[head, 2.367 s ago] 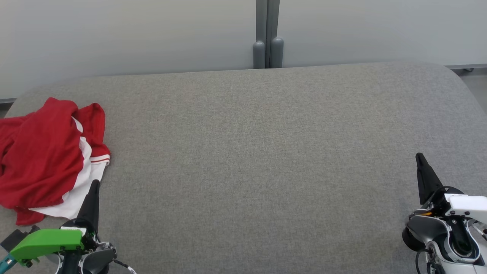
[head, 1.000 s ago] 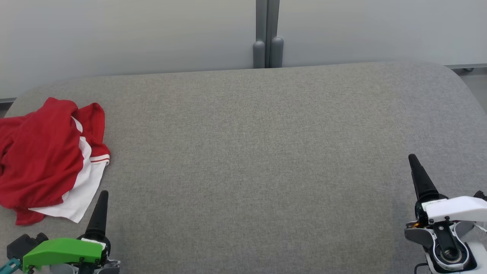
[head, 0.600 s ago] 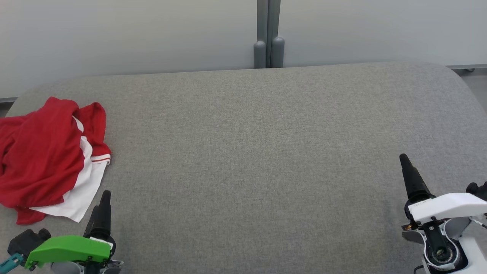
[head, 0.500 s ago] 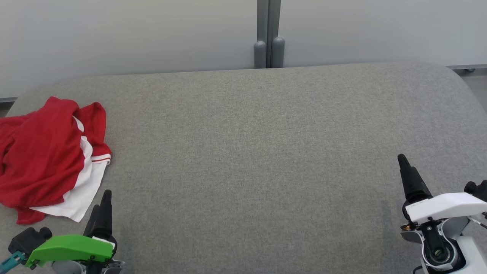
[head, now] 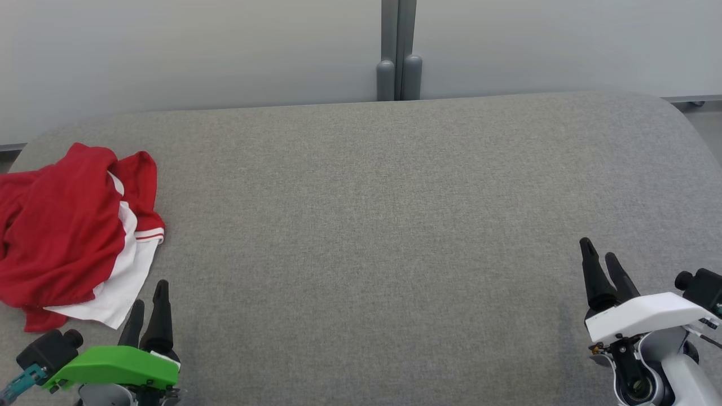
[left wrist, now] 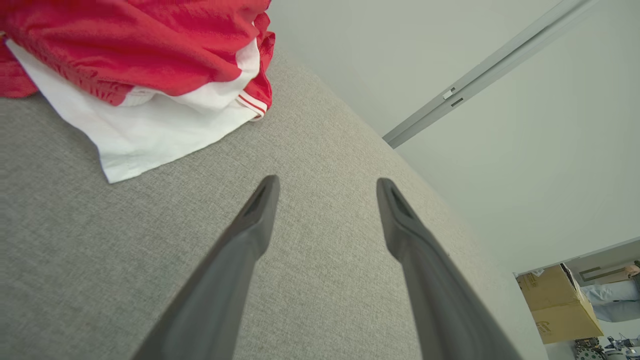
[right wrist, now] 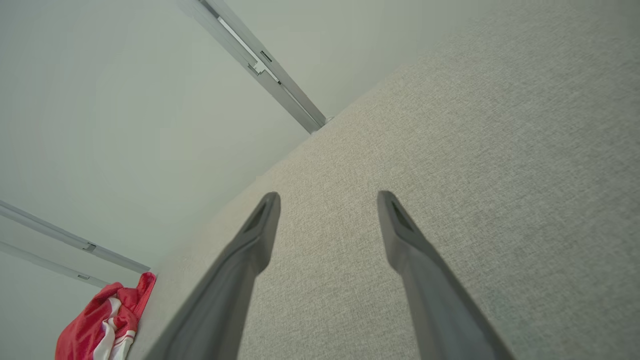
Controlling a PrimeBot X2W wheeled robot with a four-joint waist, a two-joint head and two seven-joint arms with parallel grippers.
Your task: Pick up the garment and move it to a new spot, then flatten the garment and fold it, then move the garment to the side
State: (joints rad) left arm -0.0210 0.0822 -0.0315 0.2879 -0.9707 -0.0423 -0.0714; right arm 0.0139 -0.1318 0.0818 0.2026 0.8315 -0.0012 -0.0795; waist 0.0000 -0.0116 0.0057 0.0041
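One crumpled red-and-white fabric garment (head: 62,237) lies far left on one grey upholstered bench (head: 366,225); two hands, left hand (head: 149,294) and right hand (head: 598,249), hang released.

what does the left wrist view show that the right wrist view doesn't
Left wrist view: the left gripper, jaws open over the grey padded surface; the garment close up, its white panel and striped cuff plain to see; a cardboard box at the lower right.
Right wrist view: the right gripper, jaws open; two more wall rails at the lower left; the garment small and far off there.
Both: the red and white garment lying crumpled and ungripped on the grey padded surface, a pale wall, a grey wall rail.
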